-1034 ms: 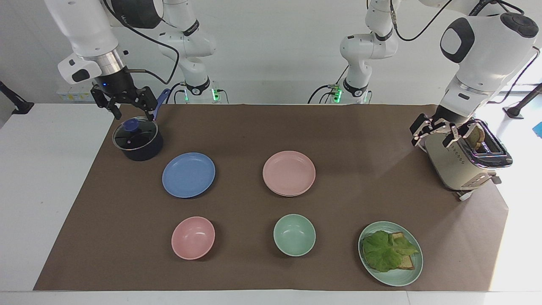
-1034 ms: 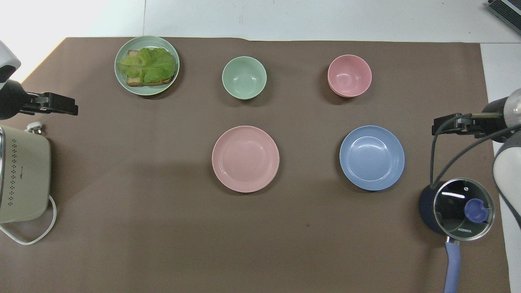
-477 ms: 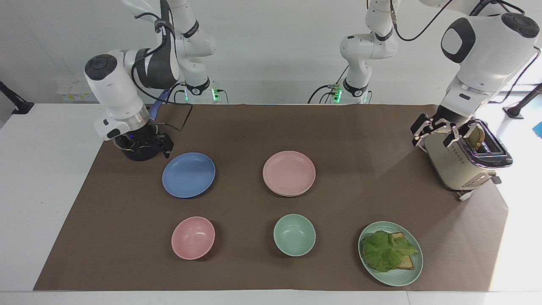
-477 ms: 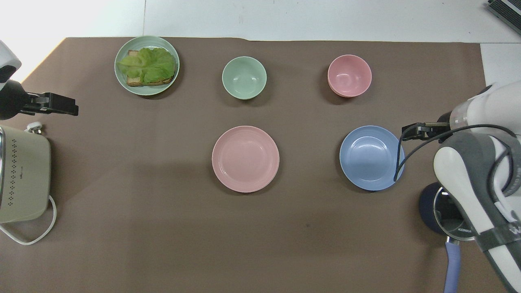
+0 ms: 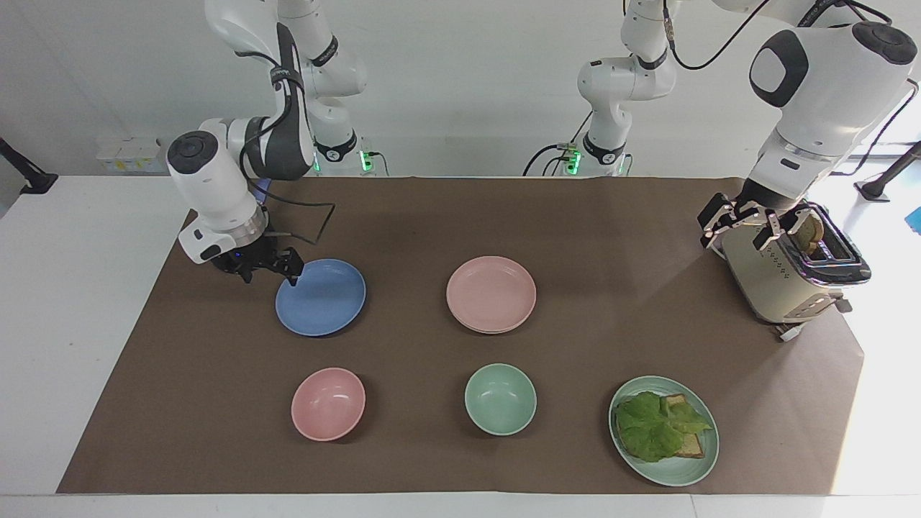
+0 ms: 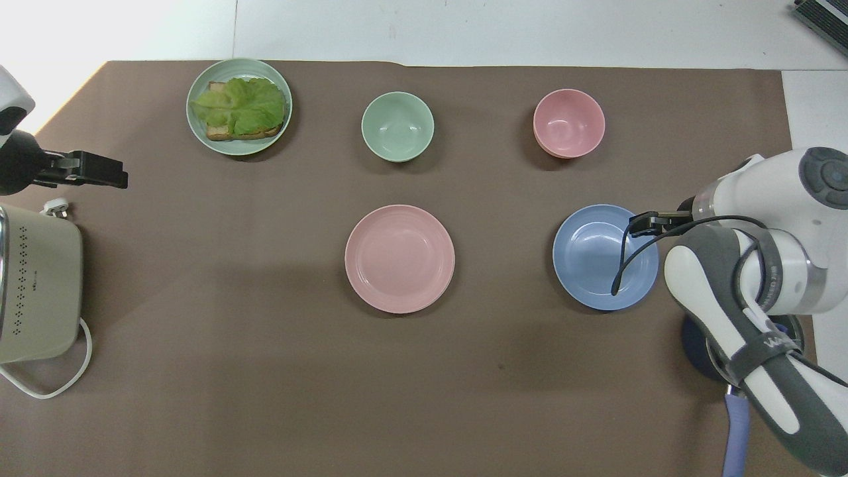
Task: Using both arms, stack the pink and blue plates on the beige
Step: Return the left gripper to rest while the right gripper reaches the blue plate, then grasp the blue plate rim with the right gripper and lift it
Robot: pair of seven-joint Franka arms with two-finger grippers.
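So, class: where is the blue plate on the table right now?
The blue plate lies toward the right arm's end of the table, beside the pink plate and nearer to the robots than the pink bowl; the right gripper is at its rim.

White room, white table, brown mat

A plain white wall (image 5: 460, 65) runs along the far edge of the facing view, bare and evenly lit. The table (image 5: 79, 302) is white, and a large brown mat (image 5: 432, 216) covers most of its top, leaving white strips at both ends and along the near edge. Strong daylight falls in at the right of the facing view, washing out the table end there. A black stand's foot (image 5: 32, 180) rests on the table at the far left, and another (image 5: 888, 180) at the far right. Small green lights (image 5: 367, 160) glow at the wall's foot.
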